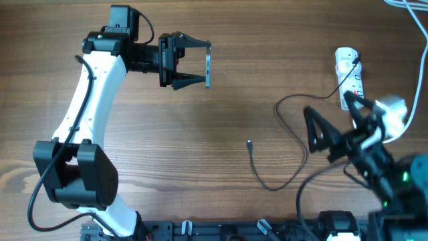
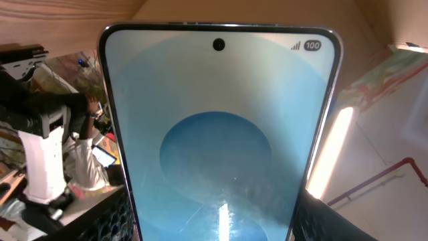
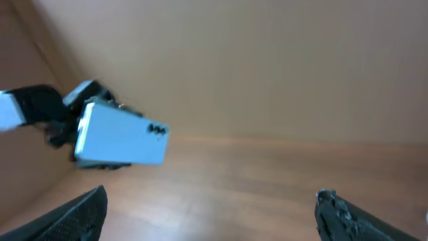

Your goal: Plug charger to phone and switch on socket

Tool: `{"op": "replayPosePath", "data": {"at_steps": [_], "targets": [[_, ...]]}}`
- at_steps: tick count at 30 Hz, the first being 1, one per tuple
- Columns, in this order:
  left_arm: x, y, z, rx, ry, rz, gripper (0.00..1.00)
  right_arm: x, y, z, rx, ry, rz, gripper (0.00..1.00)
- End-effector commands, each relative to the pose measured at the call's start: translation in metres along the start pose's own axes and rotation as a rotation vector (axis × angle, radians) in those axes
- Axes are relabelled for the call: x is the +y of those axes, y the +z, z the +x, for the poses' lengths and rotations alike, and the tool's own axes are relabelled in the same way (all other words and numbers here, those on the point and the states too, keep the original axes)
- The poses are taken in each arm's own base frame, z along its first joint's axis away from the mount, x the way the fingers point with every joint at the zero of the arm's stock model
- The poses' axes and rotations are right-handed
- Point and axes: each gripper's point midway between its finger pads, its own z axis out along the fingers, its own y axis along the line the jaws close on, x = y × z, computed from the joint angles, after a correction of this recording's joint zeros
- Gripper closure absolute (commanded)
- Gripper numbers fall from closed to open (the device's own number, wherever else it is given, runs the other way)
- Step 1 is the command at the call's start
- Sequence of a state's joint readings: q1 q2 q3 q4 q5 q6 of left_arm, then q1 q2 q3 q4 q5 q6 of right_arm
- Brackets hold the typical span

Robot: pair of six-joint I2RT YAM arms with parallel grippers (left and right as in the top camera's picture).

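My left gripper [image 1: 200, 64] is shut on the phone [image 1: 208, 65] and holds it on edge above the table at the upper left. In the left wrist view the phone's cyan screen [image 2: 217, 134] fills the frame between the two fingers. The right wrist view shows the phone's pale back [image 3: 120, 137] at the far left. The thin black charger cable [image 1: 294, 161] lies on the table, its free connector tip [image 1: 249, 142] near the centre. The white socket strip [image 1: 349, 73] lies at the upper right. My right gripper [image 1: 314, 134] is open and empty, right of the cable.
A thick white cord [image 1: 418, 53] runs along the right edge from the socket. The wooden table [image 1: 221, 114] lies bare between the two arms but for the black cable. The arm bases [image 1: 221, 231] line the front edge.
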State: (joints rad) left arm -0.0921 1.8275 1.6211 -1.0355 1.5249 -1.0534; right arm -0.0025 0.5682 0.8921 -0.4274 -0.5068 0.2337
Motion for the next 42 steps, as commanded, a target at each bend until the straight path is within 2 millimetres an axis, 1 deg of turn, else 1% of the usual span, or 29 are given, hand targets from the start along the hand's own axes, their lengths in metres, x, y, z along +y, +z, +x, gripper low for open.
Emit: {"op": "replayPosePath", "data": {"at_steps": [1, 2, 3, 5, 6, 8, 10, 12, 14, 16, 18, 19, 20, 21, 24, 25, 27, 28, 30, 32, 33, 36, 37, 38, 39, 41, 42], "targets": [[-0.012, -0.003, 0.021, 0.04, 0.048, 0.026, 0.32, 0.047, 0.013, -0.011, 0.069, 0.151, -0.318, 0.01], [-0.012, -0.003, 0.021, 0.04, 0.048, 0.026, 0.32, 0.054, 0.015, -0.017, 0.083, 0.193, -0.369, 0.0], [-0.012, -0.003, 0.021, 0.04, 0.048, 0.026, 0.32, 0.054, 0.019, -0.02, 0.1, 0.224, -0.371, 0.0], [-0.012, -0.003, 0.021, 0.04, 0.048, 0.026, 0.32, 0.049, 0.025, -0.023, 0.146, 0.223, -0.343, 0.01], [-0.012, -0.003, 0.021, 0.04, 0.048, 0.026, 0.32, 0.042, 0.029, -0.023, 0.184, 0.222, -0.292, 0.0], [-0.011, -0.003, 0.018, 0.026, 0.047, 0.02, 0.32, 0.023, 0.035, -0.024, 0.291, 0.188, -0.136, 0.01], [-0.01, -0.003, 0.016, 0.01, 0.047, 0.013, 0.33, 0.015, 0.037, -0.026, 0.36, 0.153, -0.037, 0.0], [-0.008, -0.003, 0.012, -0.013, 0.039, 0.002, 0.33, 0.011, 0.037, -0.029, 0.444, 0.109, 0.075, 0.0], [-0.006, -0.003, 0.006, -0.045, 0.028, -0.012, 0.33, 0.019, 0.04, -0.032, 0.503, 0.064, 0.114, 0.01], [-0.003, -0.003, -0.001, -0.089, 0.012, -0.031, 0.32, 0.041, 0.049, -0.029, 0.561, 0.008, 0.097, 0.0], [-0.001, -0.004, -0.006, -0.115, -0.003, -0.041, 0.32, 0.059, 0.06, -0.021, 0.592, -0.01, 0.101, 0.01], [0.0, -0.004, -0.008, -0.127, -0.002, -0.045, 0.32, 0.072, 0.072, -0.01, 0.612, -0.033, 0.127, 0.0], [-0.001, -0.004, -0.008, -0.127, 0.003, -0.044, 0.32, 0.079, 0.079, -0.004, 0.616, -0.045, 0.145, 0.01], [-0.001, -0.004, -0.008, -0.127, 0.008, -0.044, 0.32, 0.09, 0.088, 0.003, 0.619, -0.06, 0.145, 0.0], [-0.001, -0.004, -0.008, -0.127, 0.009, -0.044, 0.33, 0.133, 0.116, 0.023, 0.625, -0.084, 0.066, 0.0], [-0.001, -0.004, -0.008, -0.127, 0.009, -0.044, 0.33, 0.141, 0.127, 0.028, 0.617, -0.064, 0.072, 0.0], [-0.001, -0.004, -0.008, -0.127, 0.009, -0.044, 0.33, 0.152, 0.141, 0.035, 0.606, -0.044, 0.069, 0.01], [-0.001, -0.004, -0.008, -0.126, 0.009, -0.044, 0.33, 0.154, 0.148, 0.037, 0.599, -0.031, 0.073, 0.01], [-0.001, -0.004, -0.008, -0.126, 0.009, -0.044, 0.33, 0.148, 0.159, 0.043, 0.587, 0.016, 0.138, 0.02], [-0.001, -0.004, -0.008, -0.126, 0.009, -0.044, 0.33, 0.148, 0.17, 0.055, 0.606, 0.023, 0.158, 0.03], [-0.001, -0.004, -0.008, -0.126, 0.009, -0.044, 0.33, 0.146, 0.173, 0.06, 0.615, 0.017, 0.17, 0.05], [-0.001, -0.004, -0.008, -0.126, 0.009, -0.044, 0.33, 0.133, 0.184, 0.069, 0.605, 0.0, 0.261, 0.11], [-0.001, -0.004, -0.008, -0.126, 0.009, -0.044, 0.33, 0.131, 0.187, 0.071, 0.603, -0.006, 0.273, 0.14], [-0.001, -0.004, -0.008, -0.126, 0.009, -0.044, 0.33, 0.129, 0.188, 0.071, 0.597, -0.009, 0.282, 0.21], [-0.001, -0.004, -0.008, -0.126, 0.01, -0.044, 0.33, 0.127, 0.19, 0.071, 0.59, -0.015, 0.294, 0.25], [-0.001, -0.004, -0.008, -0.126, 0.009, -0.044, 0.33, 0.123, 0.191, 0.067, 0.566, -0.025, 0.317, 0.36], [-0.001, -0.004, -0.008, -0.126, 0.009, -0.044, 0.33, 0.124, 0.192, 0.066, 0.562, -0.024, 0.315, 0.39]]}}
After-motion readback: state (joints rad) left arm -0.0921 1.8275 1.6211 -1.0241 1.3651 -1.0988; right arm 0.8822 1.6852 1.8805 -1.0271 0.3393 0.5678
